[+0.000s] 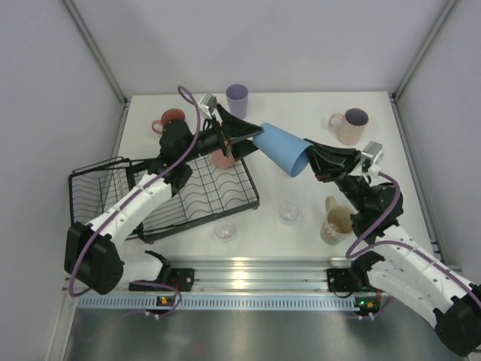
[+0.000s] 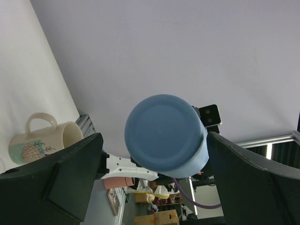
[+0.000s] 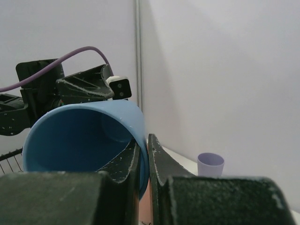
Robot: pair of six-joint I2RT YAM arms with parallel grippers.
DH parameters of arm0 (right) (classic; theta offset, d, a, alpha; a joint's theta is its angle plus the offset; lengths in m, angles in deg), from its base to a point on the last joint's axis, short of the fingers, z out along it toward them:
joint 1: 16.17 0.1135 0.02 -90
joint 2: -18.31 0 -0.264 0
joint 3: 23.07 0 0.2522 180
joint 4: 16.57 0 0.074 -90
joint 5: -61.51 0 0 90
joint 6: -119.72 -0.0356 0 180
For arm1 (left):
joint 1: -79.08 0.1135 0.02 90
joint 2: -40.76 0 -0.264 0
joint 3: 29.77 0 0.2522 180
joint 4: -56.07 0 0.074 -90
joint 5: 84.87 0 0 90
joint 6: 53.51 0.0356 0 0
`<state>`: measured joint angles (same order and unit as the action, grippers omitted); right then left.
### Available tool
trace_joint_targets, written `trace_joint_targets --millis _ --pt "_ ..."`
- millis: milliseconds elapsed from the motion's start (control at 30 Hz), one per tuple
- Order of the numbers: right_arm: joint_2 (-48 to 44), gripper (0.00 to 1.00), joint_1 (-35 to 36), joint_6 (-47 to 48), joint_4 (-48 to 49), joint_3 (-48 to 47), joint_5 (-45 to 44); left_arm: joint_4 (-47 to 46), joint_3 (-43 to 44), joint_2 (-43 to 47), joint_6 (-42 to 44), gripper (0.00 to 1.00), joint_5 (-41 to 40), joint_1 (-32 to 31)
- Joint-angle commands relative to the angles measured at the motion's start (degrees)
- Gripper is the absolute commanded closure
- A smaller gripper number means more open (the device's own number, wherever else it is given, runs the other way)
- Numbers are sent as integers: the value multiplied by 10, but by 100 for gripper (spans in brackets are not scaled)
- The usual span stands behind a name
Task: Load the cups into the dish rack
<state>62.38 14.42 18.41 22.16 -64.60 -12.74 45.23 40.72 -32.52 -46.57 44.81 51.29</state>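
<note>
A blue tumbler [image 1: 282, 149] hangs on its side above the table, just right of the black wire dish rack [image 1: 161, 214]. My right gripper [image 1: 310, 156] is shut on its rim, one finger inside the cup [image 3: 79, 140] and one outside. My left gripper [image 1: 254, 135] is open, and the tumbler's base [image 2: 161, 133] sits between its spread fingers [image 2: 70, 173], which are not closed on it. A salmon-pink cup [image 1: 223, 158] sits in the rack under the left gripper. A lavender cup [image 1: 237, 98] stands at the back.
A pink mug [image 1: 171, 120] stands behind the rack and another pink mug [image 1: 349, 124] at the back right. A cream mug [image 1: 334, 222] and two clear glasses [image 1: 225, 230] [image 1: 289, 214] stand near the front. The rack's taller basket end [image 1: 98, 184] is on the left.
</note>
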Motion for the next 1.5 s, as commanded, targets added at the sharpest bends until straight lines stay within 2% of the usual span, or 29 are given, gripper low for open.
trace_joint_targets --millis 0,200,300,367,433,467,500,567,600,700,733,800,900,933,1033,1100,1133,1267,1400,1467 --pt "2 100 34 56 34 -21 -24 -71 6 1 -27 3 8 -9" --pt "29 100 77 108 34 -26 -54 -97 -16 2 -53 6 8 -15" --pt "46 100 96 146 32 -28 -68 -122 -37 4 -79 12 7 -15" --pt "54 100 112 155 32 -27 -85 -142 -46 4 -85 27 8 -15" --pt "57 100 118 154 17 -31 -98 -149 -50 6 -86 37 6 -15" --pt "56 99 119 154 10 -32 -99 -150 -54 9 -83 49 1 -15" --pt "54 98 121 152 -2 -30 -100 -151 -56 10 -80 55 0 -13" --pt "45 90 123 143 -13 -26 -109 -151 -62 13 -70 66 -1 -11" --pt "42 82 124 140 -21 -20 -109 -150 -64 16 -68 77 -3 -10" --pt "23 68 124 134 -39 -10 -121 -150 -70 16 -58 100 -1 -4" --pt "18 58 125 132 -68 -11 -128 -151 -72 16 -56 100 -1 -2" --pt "1 42 124 121 -109 -22 -135 -150 -71 14 -51 100 2 4" --pt "-21 33 124 83 -207 -32 -137 -131 -65 15 -32 100 9 10" --pt "-28 24 125 76 -225 -28 -123 -119 -57 16 -12 100 14 11" --pt "-68 7 124 40 -295 -17 -111 -43 -38 28 52 100 10 19" --pt "-82 5 124 21 -340 -14 -105 14 -26 37 98 100 0 22" --pt "-91 4 125 16 -352 -13 -101 96 -2 44 161 100 -26 25" --pt "-107 1 124 4 -380 -15 -98 283 64 59 322 100 -112 25" --pt "-119 1 124 10 -383 -15 -121 406 116 74 461 100 -210 24" --pt "-117 1 124 12 -383 -17 -134 453 131 81 497 100 -252 24"
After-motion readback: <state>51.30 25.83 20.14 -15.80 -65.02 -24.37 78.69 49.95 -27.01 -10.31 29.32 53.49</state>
